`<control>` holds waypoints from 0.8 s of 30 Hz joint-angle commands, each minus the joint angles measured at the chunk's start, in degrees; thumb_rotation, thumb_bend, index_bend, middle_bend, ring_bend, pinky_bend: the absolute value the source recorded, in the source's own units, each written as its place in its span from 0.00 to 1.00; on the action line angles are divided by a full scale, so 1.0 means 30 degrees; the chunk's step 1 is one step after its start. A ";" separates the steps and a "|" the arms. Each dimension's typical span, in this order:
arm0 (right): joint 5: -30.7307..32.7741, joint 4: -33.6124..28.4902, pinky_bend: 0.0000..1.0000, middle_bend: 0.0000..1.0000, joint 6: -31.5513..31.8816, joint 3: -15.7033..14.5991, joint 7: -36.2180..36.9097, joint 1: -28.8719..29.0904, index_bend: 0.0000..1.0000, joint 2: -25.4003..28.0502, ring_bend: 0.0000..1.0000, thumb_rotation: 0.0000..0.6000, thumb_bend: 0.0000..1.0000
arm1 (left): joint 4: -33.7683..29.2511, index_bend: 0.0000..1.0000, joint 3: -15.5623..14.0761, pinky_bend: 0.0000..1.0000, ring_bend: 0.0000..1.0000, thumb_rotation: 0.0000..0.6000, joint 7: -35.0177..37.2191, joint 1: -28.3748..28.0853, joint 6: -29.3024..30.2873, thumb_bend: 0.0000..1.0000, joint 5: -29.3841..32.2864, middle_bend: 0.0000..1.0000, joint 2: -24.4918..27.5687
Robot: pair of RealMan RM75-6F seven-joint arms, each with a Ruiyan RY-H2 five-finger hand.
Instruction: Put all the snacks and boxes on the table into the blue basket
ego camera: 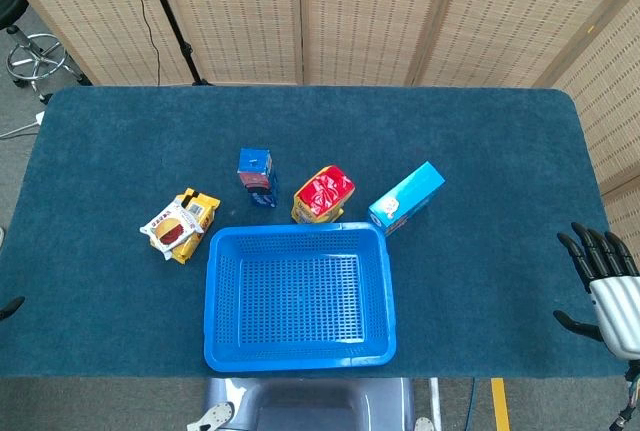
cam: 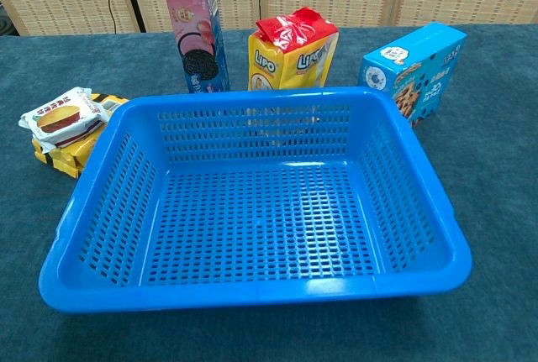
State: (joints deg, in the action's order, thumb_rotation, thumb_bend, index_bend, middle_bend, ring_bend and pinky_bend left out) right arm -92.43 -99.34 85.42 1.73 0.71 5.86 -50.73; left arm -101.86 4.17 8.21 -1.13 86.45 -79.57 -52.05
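Basket (ego camera: pixel 299 297) of blue plastic sits empty on the teal desk (ego camera: pixel 480 151), near its front edge. Four items ring it — a tall cookie box (cam: pixel 197 34) upright at 11 o'clock, a red-and-yellow snack bag (cam: pixel 292 49) at 12, a light-blue box (cam: pixel 414 68) at 1, and a white burger packet (cam: pixel 59 117) lying on a yellow pack (cam: pixel 74 150) at 9. Right hand (ego camera: pixel 606 286) hangs at 3 o'clock, well apart, fingers (ego camera: pixel 590 254) spread, holding nothing. At the desk's left edge only a dark tip (ego camera: pixel 10 306) shows; I cannot tell how the left fingers lie.

Blue perforated basket (cam: pixel 252 211), red-and-yellow snack bag (cam: pixel 292 51), teal table cloth (ego camera: pixel 480 151).
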 commanded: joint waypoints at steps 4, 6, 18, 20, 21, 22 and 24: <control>-0.0514 0.0294 0.00 0.00 -0.1142 0.0129 -0.0242 0.0947 0.00 -0.0242 0.00 1.00 0.00 | 0.0044 0.00 0.0100 0.00 0.00 1.00 0.0438 -0.0041 -0.0218 0.05 0.0149 0.00 0.0208; -0.0823 0.0548 0.00 0.00 -0.1662 0.0340 0.0109 0.1573 0.00 -0.0251 0.00 1.00 0.00 | 0.0031 0.00 0.0106 0.00 0.00 1.00 0.0478 -0.0039 -0.0210 0.05 0.0111 0.00 0.0246; -0.1543 0.2992 0.00 0.00 -0.8959 0.1862 0.4937 0.8346 0.00 -0.1478 0.00 1.00 0.00 | -0.0077 0.00 0.0227 0.00 0.00 1.00 -0.0103 -0.0064 -0.0095 0.05 0.0251 0.00 -0.0057; -0.1326 0.3191 0.00 0.00 -1.0260 0.1972 0.5212 0.9359 0.00 -0.1869 0.00 1.00 0.00 | -0.0090 0.00 0.0296 0.00 0.00 1.00 -0.0317 -0.0149 -0.0288 0.05 0.0541 0.00 -0.0126; -0.1176 0.3255 0.00 0.00 -1.0739 0.2020 0.5298 0.9719 0.00 -0.2001 0.00 1.00 0.00 | -0.0112 0.00 0.0325 0.00 0.00 1.00 -0.0392 -0.0184 -0.0359 0.05 0.0641 0.00 -0.0145; -0.1091 0.3281 0.00 0.00 -1.1054 0.2057 0.5356 0.9971 0.00 -0.2098 0.00 1.00 0.00 | -0.0124 0.00 0.0351 0.00 0.00 1.00 -0.0438 -0.0210 -0.0408 0.05 0.0718 0.00 -0.0158; -0.0772 0.3511 0.00 0.00 -1.2061 0.2289 0.5531 1.0906 0.00 -0.2585 0.00 1.00 0.00 | -0.0168 0.00 0.0472 0.00 0.00 1.00 -0.0659 -0.0318 -0.0565 0.05 0.1025 0.00 -0.0218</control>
State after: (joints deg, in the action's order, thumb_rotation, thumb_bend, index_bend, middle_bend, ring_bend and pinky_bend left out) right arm -95.75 -90.17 52.47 7.57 15.70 35.50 -56.54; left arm -102.26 5.35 6.61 -1.87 85.05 -76.93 -52.56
